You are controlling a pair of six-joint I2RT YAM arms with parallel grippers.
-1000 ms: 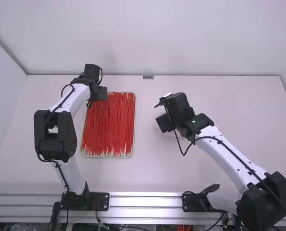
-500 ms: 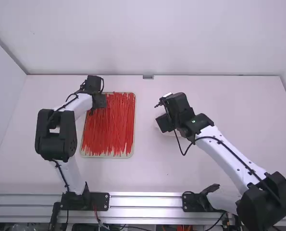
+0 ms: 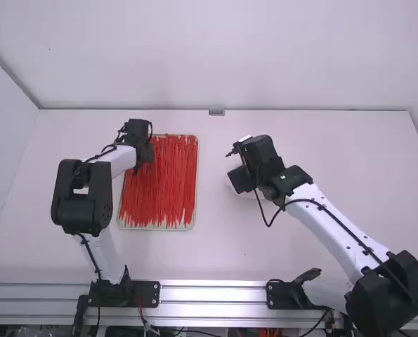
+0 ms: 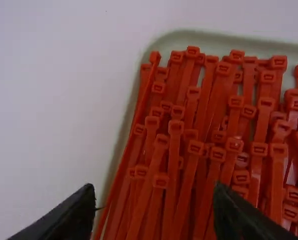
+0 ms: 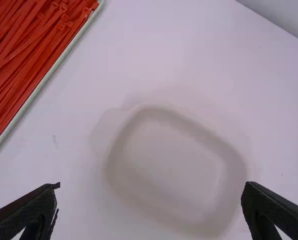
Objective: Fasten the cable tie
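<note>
Left wrist view: left jaws spread, seemingly above cable ties point(image 4: 199, 150).

The orange-red plastic cable ties point(image 4: 204, 145), left of centre in the high view, look smooth with a faint sheen. Their pale flat plastic tray point(image 4: 189, 37) is matt. The white table point(image 3: 349, 161) is smooth and matt. The frosted translucent plastic tub point(image 5: 171, 167) looks dull.

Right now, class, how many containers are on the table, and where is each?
2. A pale tray of red cable ties lies below the left gripper; a small white dish sits below the right gripper. None seems hidden.
</note>
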